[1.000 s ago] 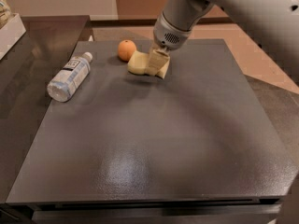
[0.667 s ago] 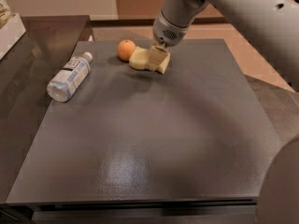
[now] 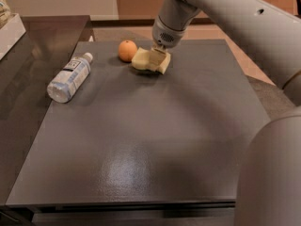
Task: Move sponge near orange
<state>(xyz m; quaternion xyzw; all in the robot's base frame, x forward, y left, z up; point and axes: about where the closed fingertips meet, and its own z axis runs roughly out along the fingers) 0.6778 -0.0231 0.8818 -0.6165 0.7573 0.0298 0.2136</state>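
As the gripper (image 3: 158, 57) releases the sponge (image 3: 141, 60) just beside the orange (image 3: 127, 51), a gentle retreat straight up would avoid nudging either.

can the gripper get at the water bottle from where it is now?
Probably yes. The gripper is at the sponge, right beside the orange. The water bottle lies on its side further along the table, with bare surface between; only the orange sits near the path.

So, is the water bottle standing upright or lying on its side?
Lying on its side: the water bottle rests lengthwise on the table, cap toward the far edge. The gripper is releasing the sponge beside the orange.
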